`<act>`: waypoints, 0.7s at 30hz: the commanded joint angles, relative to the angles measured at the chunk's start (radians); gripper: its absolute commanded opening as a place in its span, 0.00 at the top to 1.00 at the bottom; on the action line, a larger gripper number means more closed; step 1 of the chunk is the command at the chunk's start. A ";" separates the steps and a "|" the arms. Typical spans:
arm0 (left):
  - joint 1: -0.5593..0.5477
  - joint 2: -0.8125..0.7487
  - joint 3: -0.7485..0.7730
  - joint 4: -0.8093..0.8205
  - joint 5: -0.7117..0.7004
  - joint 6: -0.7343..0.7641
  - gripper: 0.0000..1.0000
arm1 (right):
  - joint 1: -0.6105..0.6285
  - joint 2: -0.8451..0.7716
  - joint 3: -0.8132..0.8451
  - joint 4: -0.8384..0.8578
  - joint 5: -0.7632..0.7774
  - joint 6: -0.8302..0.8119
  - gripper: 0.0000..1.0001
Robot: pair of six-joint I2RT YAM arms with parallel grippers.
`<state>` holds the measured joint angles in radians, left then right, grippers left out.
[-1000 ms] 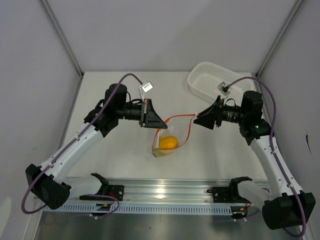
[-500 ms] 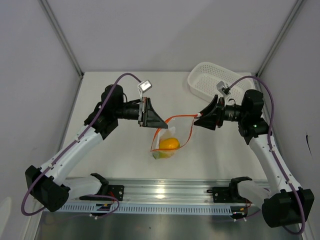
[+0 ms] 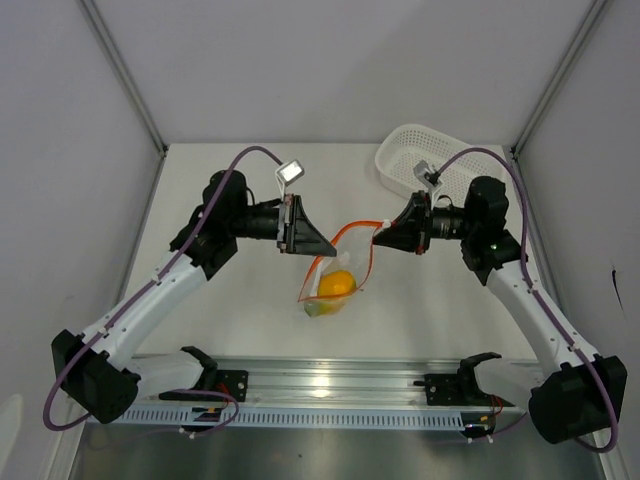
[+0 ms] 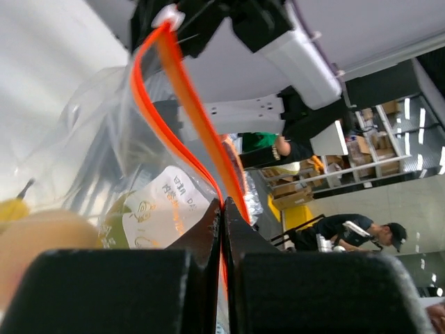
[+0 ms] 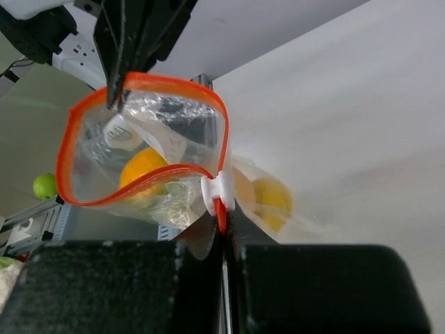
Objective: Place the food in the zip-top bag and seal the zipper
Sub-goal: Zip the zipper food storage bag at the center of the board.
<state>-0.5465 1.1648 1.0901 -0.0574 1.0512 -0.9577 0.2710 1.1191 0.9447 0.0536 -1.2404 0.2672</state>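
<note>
Top external view: pinching the zipper (image 3: pixel 352 228) partway along one side and at its slider end, left gripper (image 3: pixel 322 250) and right gripper (image 3: pixel 380 237) each pressed tight on it, holding the zip-top bag (image 3: pixel 335 270) with its mouth bowed open over the middle of the table (image 3: pixel 250 170). On right wrist cam, clamping the red-orange strip right at the white slider (image 5: pixel 218 191), with the food (image 5: pixel 142 169) sitting down inside the bag. Leaving the white basket (image 3: pixel 415 160) well apart in the far right corner.

Operator: Containers, quantity?
Technician: One clear crinkly plastic zip-top bag (image 5: pixel 177 122), one red-orange zipper strip (image 5: pixel 170 78); one white perforated plastic basket (image 3: pixel 400 162).
Operator: Food items?
Technician: At least three distinguishable (any further pieces obscured): one orange-yellow mango-shaped toy fruit (image 5: pixel 142 167), one yellow lemon-like toy fruit (image 5: pixel 272 198), one peach-tan round piece.
</note>
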 commanded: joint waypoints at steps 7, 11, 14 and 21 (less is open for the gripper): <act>0.008 -0.010 0.044 -0.389 -0.262 0.376 0.69 | 0.014 -0.090 0.014 -0.117 0.119 0.084 1.00; 0.007 -0.059 0.036 -0.392 -0.362 0.474 0.33 | 0.037 -0.091 0.017 -0.230 0.160 0.104 1.00; -0.018 -0.100 0.054 -0.349 -0.405 0.528 0.08 | 0.095 -0.108 0.028 -0.330 0.234 0.105 1.00; -0.209 -0.113 0.113 -0.279 -0.615 0.688 0.00 | 0.192 -0.125 0.103 -0.509 0.422 0.208 1.00</act>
<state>-0.6880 1.0672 1.1542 -0.4072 0.5625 -0.3969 0.4358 1.0142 0.9585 -0.3473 -0.9302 0.4217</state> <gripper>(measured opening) 0.994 0.003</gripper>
